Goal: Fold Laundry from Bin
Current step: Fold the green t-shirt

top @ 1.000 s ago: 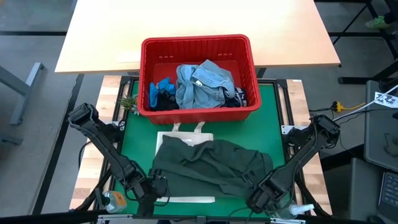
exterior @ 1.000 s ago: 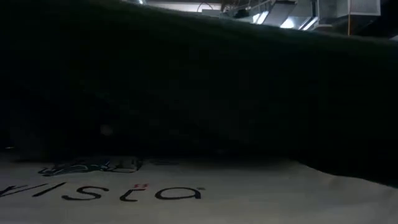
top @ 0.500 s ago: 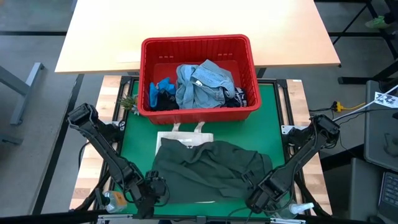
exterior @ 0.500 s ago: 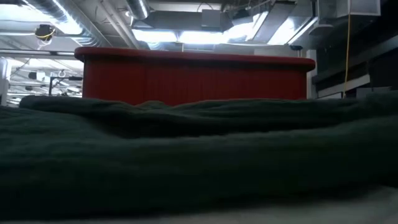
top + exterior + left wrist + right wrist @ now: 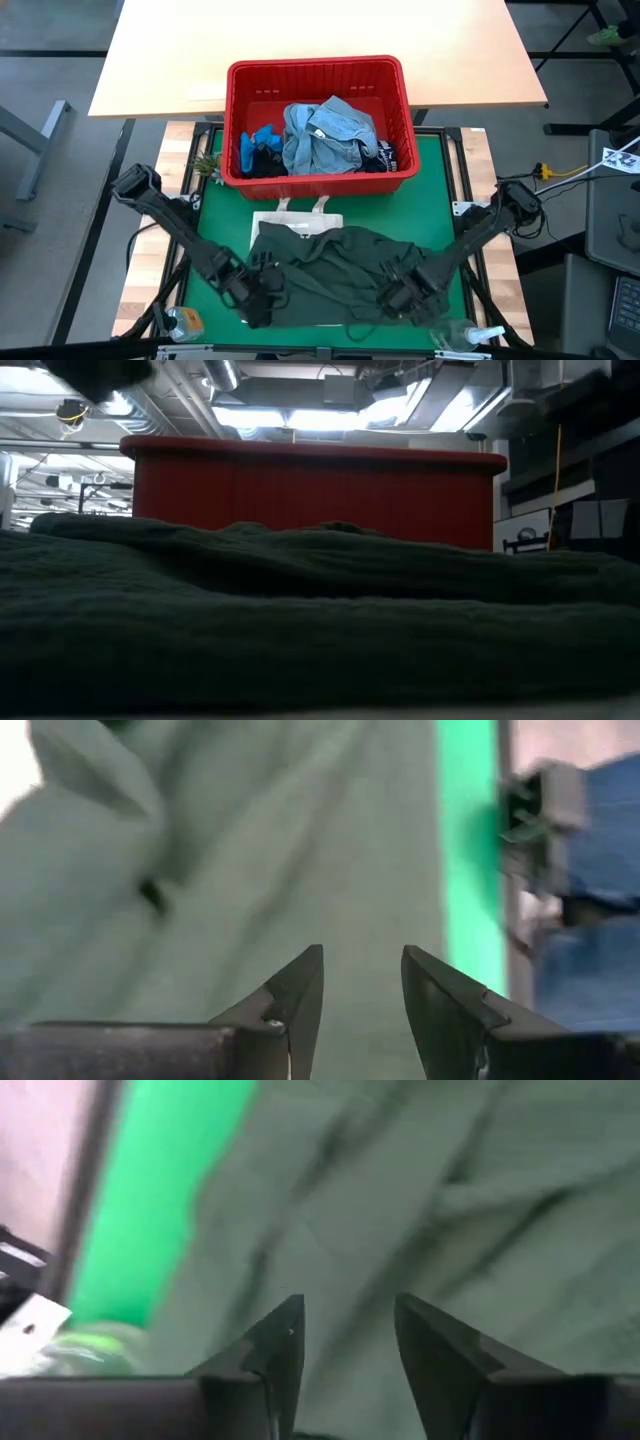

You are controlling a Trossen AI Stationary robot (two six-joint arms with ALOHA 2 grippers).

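The red bin stands at the far middle of the green mat. In it lie a light blue denim shirt, a bright blue garment and a dark navy one. A dark green garment lies spread over a white tote bag in front of the bin. My left gripper hovers open over the garment's near left part, and my right gripper hovers open over its near right part. In both wrist views the fingers stand apart above the green cloth with nothing between them.
A small plant sits by the bin's left side. Bottles lie at the near left and near right corners. A pale wooden table stands beyond the bin. In the low view the garment fills the foreground before the bin.
Both grippers have moved inward from the garment's near corners toward the table's middle and now stand over the cloth. The dark green garment's near edge, raised in front of the low camera a second ago, has dropped and lies flat on the tote bag.
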